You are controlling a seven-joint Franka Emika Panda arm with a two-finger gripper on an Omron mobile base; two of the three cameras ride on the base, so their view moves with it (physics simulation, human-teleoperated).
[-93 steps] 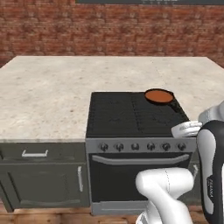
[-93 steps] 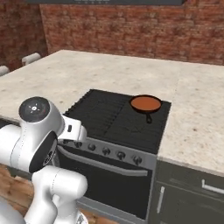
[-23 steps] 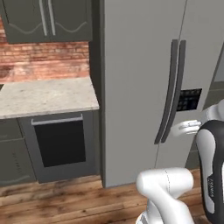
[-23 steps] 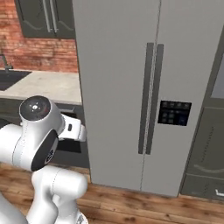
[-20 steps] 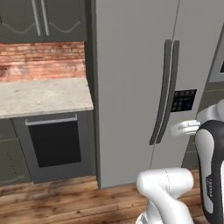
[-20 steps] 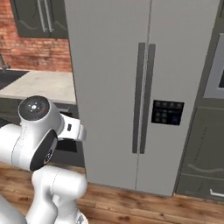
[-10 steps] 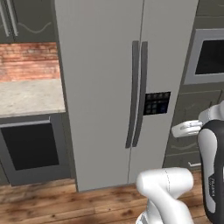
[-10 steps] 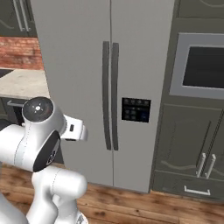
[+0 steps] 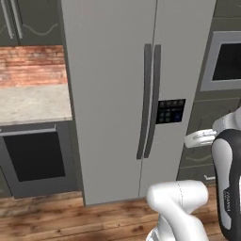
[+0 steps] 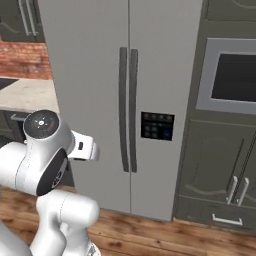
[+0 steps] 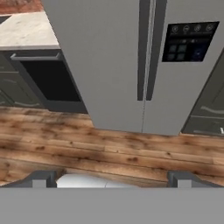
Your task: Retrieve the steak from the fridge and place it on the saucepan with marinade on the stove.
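My gripper [image 11: 111, 177] sits nearest, jaws spread wide with nothing between them, its fingertips [image 11: 41, 178] far apart over the wooden floor [image 11: 87, 144]. Past the floor I see the fridge [image 10: 125, 90] standing square ahead, both doors shut, its two long dark handles [image 9: 148, 101] side by side down the middle seam. The dark dispenser panel [image 10: 157, 126] is on the right-hand door, just beside the handles. To the left of the fridge there is a dark oven door [image 9: 35, 162] under a pale counter [image 9: 33, 101], with brick wall [image 9: 30, 66] behind. To the right stand dark cabinets [image 10: 220, 170] with a built-in microwave [image 10: 232, 77] above.
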